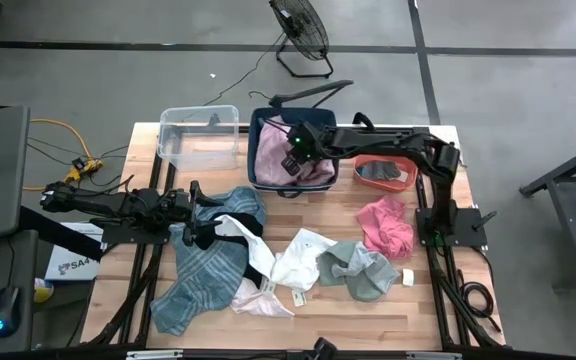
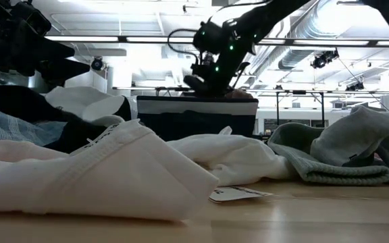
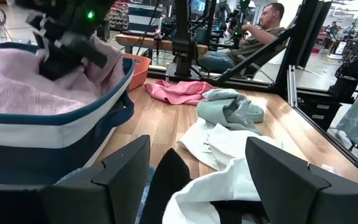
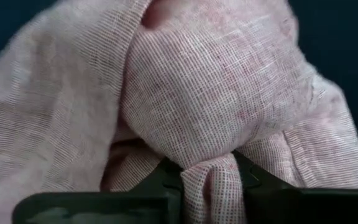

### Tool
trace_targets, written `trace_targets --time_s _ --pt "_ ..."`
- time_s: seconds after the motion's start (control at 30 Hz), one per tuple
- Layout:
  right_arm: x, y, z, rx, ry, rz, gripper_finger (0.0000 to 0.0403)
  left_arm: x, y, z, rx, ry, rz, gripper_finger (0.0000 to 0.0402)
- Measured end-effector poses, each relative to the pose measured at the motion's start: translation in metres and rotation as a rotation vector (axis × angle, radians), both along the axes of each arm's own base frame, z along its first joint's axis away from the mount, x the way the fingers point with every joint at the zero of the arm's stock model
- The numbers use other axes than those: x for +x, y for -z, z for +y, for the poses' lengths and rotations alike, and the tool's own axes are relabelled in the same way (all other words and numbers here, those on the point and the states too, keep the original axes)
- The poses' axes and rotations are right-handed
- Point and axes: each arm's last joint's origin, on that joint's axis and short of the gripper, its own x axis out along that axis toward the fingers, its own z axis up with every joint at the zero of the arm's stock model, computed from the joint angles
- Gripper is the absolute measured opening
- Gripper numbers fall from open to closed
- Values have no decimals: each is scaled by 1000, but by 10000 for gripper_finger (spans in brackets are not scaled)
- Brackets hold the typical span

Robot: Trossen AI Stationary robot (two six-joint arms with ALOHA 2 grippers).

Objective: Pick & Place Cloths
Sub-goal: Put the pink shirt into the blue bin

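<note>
A pale pink woven cloth (image 1: 318, 165) fills the dark blue basket (image 1: 260, 182) at the table's far middle. My right gripper (image 4: 207, 171) reaches slanting down into the basket and is shut on this cloth. My left gripper (image 3: 197, 180) waits open and level at the table's left, above the teal plaid cloth (image 1: 203, 265). A white cloth with black trim (image 1: 253, 245), another white one (image 1: 303, 260), a grey-green one (image 1: 358, 265) and a mauve-pink one (image 1: 386, 225) lie crumpled on the table. My right gripper pinches a gathered fold (image 4: 209, 180) of the pale pink cloth between its two fingers, several bunched layers thick. The fingers come slanting down from the table's right side. Ahead of the fingers the cloth bulges in a rounded bunch, and its bulk lies in the basket (image 3: 55, 124).
A clear plastic bin (image 1: 200, 135) stands left of the basket and an orange bowl (image 1: 386, 172) right of it. A paper tag (image 1: 298, 298) lies by the white cloths. Bare wood shows along the near edge. A person sits beyond the table's right side (image 3: 253, 31).
</note>
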Motion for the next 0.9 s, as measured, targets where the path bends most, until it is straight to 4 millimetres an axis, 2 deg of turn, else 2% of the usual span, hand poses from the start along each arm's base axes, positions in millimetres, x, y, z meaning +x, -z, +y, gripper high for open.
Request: trace_targets --time_s 0.1,0.5,0.63,0.9 --pt "0 7 -4 18 31 8 42 0 0 0 0 0 0 257" --pt "-2 6 -8 23 56 -1 66 0 0 0 0 0 0 257" --pt "-5 -4 -7 -9 22 -2 109 0 0 0 0 1 0 257" --pt "-16 -39 -2 -46 18 -75 235 0 0 0 0 0 0 257"
